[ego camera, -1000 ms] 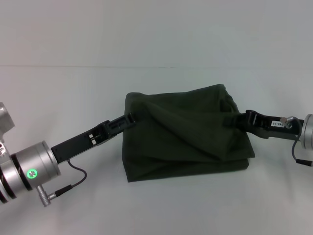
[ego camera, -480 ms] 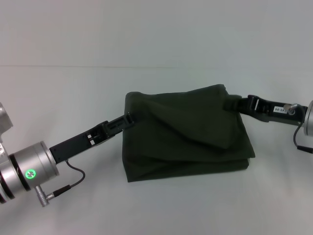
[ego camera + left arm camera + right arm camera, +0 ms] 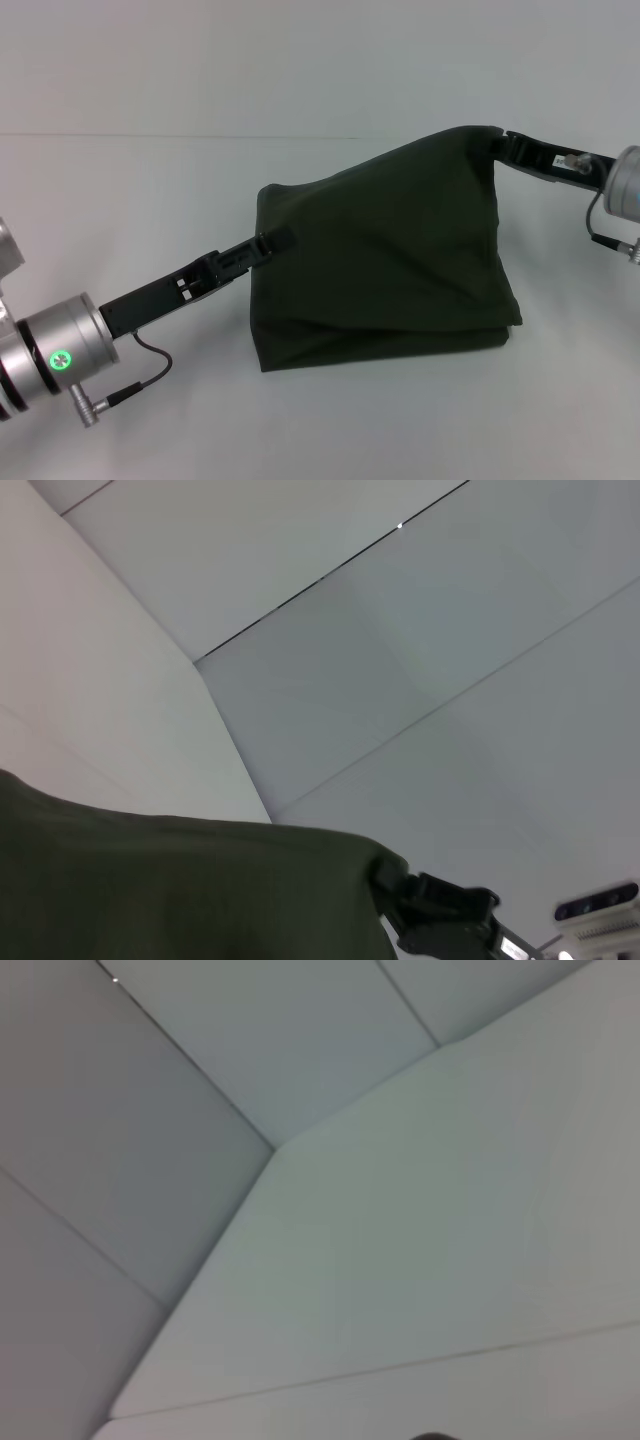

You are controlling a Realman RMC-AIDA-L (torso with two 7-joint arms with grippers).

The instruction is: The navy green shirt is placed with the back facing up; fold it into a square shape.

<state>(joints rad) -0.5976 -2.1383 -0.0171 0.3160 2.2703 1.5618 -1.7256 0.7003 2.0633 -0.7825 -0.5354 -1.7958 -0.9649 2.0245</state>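
Note:
The navy green shirt [image 3: 390,260] lies folded in the middle of the white table, plain side showing. My left gripper [image 3: 278,240] is open at the shirt's left edge, low over the table. My right gripper [image 3: 500,140] is shut on the top layer's far right corner and holds it up, so the cloth hangs like a tent over the lower layers. In the left wrist view the shirt [image 3: 150,880] fills the bottom, with the right gripper [image 3: 440,920] at its raised corner. The right wrist view shows only table and wall.
The white table [image 3: 150,200] spreads on all sides of the shirt. A pale wall stands behind it. My left arm's cable [image 3: 140,385] hangs near the table's front left.
My right gripper has risen and moved back with the shirt's right corner, pulling the top layer taut and upward. My left gripper has stayed at the left edge.

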